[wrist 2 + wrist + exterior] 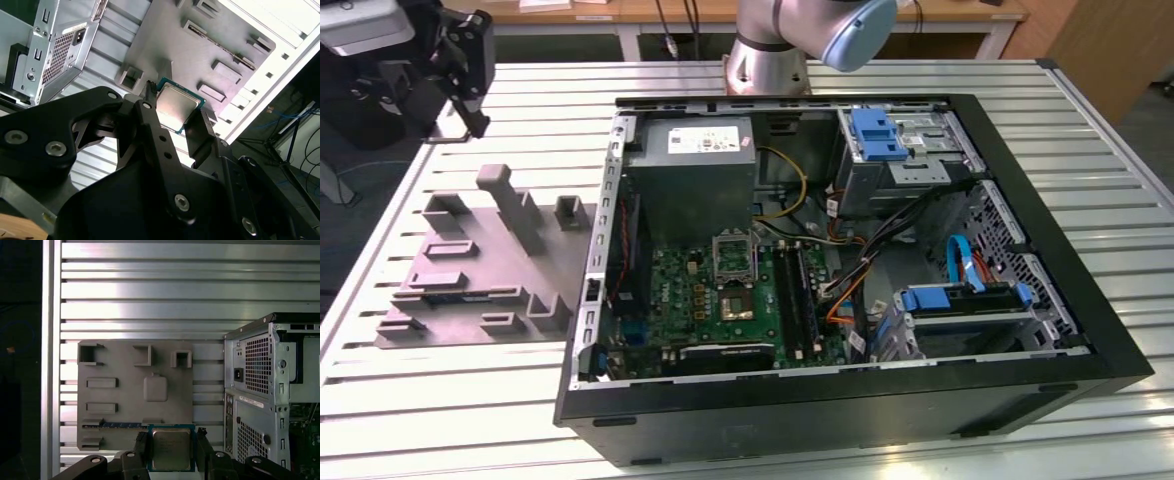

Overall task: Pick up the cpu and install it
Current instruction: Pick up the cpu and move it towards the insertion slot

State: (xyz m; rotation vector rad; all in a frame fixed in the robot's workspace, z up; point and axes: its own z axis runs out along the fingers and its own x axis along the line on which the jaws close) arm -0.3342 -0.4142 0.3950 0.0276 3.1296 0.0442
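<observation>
- While the jaws are closed on two opposite edges of it, the one cpu (171, 449) (177, 107) sits gripped between them, its silvery face showing in both wrist views.
- One grey fixture (125, 400) lies flat on the slatted tabletop (150, 290) beyond the cpu. The chip appears lifted clear of it, though the height is hard to judge.
- On that fixture the first wrist view shows three bracket-shaped pockets in a row, two long slots and one rounded square pad. A few more pockets line the edge nearest the cpu.
- One open computer case (1067, 330) stands on the tabletop just beside the fixture, to the exterior view's right of it.
- Inside the case are one green circuit board (720, 290), one grey power supply (700, 150) and two blue drive brackets (878, 135).
- One arm (781, 40) rises at the far side of the case in the exterior view. The jaws hang near that view's upper left, outside the case, on the fixture's side.
</observation>
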